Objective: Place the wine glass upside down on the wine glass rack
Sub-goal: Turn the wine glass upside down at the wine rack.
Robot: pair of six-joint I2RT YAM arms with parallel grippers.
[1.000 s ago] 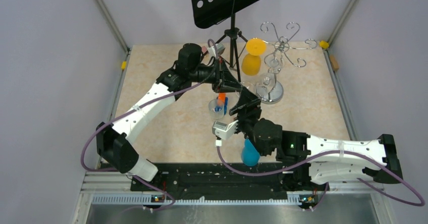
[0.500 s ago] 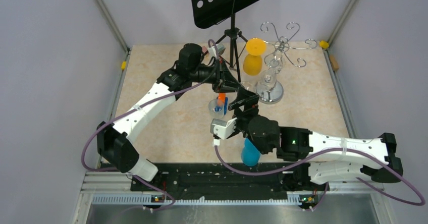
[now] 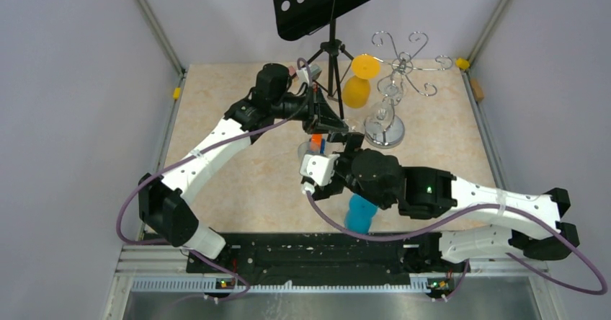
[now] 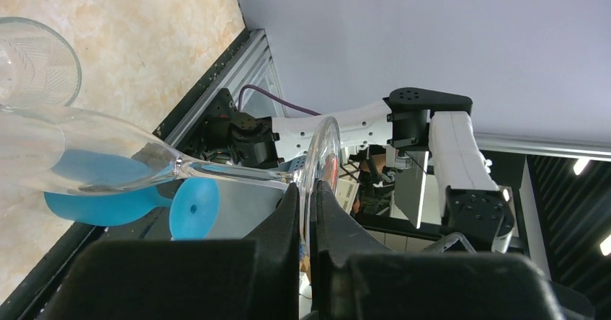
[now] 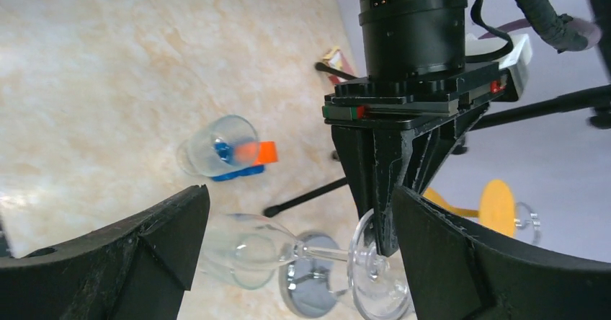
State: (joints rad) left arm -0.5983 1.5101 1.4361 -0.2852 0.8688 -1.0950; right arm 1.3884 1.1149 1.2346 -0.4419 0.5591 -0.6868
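At the centre of the overhead frame, the left gripper (image 3: 326,122) is pinched on the round foot of the clear stemmed wine glass (image 4: 79,147), which is held sideways above the table. Just below it, the right gripper (image 5: 295,215) is spread wide, holding nothing. At upper right, the shiny chrome wire rack (image 3: 384,132) already carries an orange glass (image 3: 358,89). The clear one has yet to be inverted and hung.

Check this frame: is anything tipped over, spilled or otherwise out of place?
No: a blue glass stands upside down at the near edge of the table, under the right arm. The left claw holds the clear wine glass sideways by its foot.
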